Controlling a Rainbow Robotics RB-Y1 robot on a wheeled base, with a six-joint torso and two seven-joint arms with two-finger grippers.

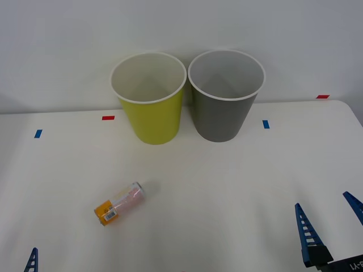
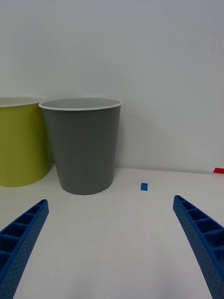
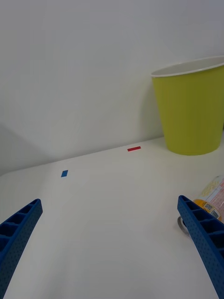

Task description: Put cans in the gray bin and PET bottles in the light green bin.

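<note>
A: What takes up the most room?

B: The white table (image 1: 238,187). At its far side stand two bins, upright and side by side, almost touching. The green bin (image 1: 151,99) is on the robot's left, the gray bin (image 1: 224,96) on its right. Both look empty as far as the front view reaches inside.

A: And the arms?

B: Both are held well above the table at the near edge. The right gripper (image 1: 332,221) is at the near right corner, its blue ribbed fingers spread wide with nothing between them. In its wrist view the right gripper (image 2: 112,243) faces the gray bin (image 2: 84,145), with the green bin (image 2: 21,140) beside it. The left gripper (image 3: 109,238) is at the near left corner, also wide open and empty; in the front view just one fingertip (image 1: 31,262) pokes up.

A: Where is the can?

B: The can (image 1: 120,203) lies on its side on the table, left of centre, nearer than the green bin and well apart from it. Its orange end points toward the robot, its silver top toward the bins. In the left wrist view the can (image 3: 212,198) lies just beside one finger (image 3: 203,238).

A: Anything smaller?

B: Bits of tape: blue marks (image 1: 38,134) and (image 1: 266,123), red marks (image 1: 108,118) and (image 1: 322,96).
</note>
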